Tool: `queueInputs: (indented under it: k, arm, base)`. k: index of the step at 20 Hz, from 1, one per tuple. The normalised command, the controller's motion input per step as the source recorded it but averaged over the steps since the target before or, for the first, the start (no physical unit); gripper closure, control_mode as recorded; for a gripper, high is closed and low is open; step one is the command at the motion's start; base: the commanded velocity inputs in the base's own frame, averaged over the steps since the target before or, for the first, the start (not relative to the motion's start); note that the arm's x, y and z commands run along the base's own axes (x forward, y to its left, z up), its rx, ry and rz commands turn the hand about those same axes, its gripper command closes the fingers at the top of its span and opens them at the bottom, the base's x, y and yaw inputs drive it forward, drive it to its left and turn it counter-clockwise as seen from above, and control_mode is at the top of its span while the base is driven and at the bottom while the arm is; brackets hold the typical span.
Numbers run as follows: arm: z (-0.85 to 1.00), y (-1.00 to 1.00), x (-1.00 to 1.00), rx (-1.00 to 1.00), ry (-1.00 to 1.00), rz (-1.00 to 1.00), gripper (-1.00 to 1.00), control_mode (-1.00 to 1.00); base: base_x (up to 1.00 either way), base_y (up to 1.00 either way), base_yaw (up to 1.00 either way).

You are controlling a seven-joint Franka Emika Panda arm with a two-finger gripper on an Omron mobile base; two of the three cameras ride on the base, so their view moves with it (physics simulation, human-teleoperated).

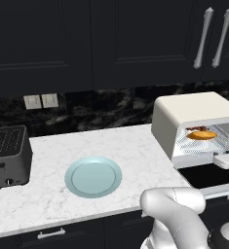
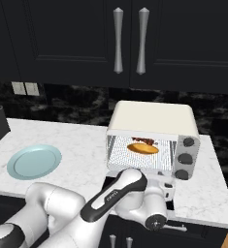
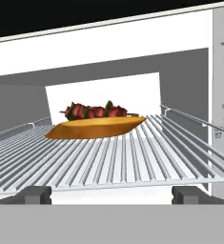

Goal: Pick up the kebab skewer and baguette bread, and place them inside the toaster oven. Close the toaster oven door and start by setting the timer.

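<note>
We see the baguette bread (image 3: 96,127) and kebab skewer (image 3: 96,111) lying on the toaster oven (image 2: 152,121) rack. Our hand (image 3: 112,194) is released, holding nothing.

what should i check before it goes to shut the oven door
1. baguette bread lying on the wire rack inside the toaster oven: ok
2. kebab skewer on the rack just behind the bread: ok
3. toaster oven door folded down, not yet shut: not ok
4. gripper open and holding nothing: ok
5. food clear of the door's front edge: ok
6. timer setting: cannot tell
</note>
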Motion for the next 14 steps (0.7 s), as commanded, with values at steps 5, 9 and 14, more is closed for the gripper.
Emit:
queueInputs:
  k: [5, 9, 14]
  arm:
    - [0.00, 0.16, 0.22, 0.00, 0.00, 0.00, -1.00, -1.00]
    - [0.03, 0.15, 0.22, 0.00, 0.00, 0.00, -1.00, -1.00]
    - [0.02, 0.10, 0.19, 0.00, 0.00, 0.00, -1.00, -1.00]
  base:
    - [0.00, 0.00, 0.00]
    - [0.00, 0.00, 0.00]
    - [0.00, 0.00, 0.00]
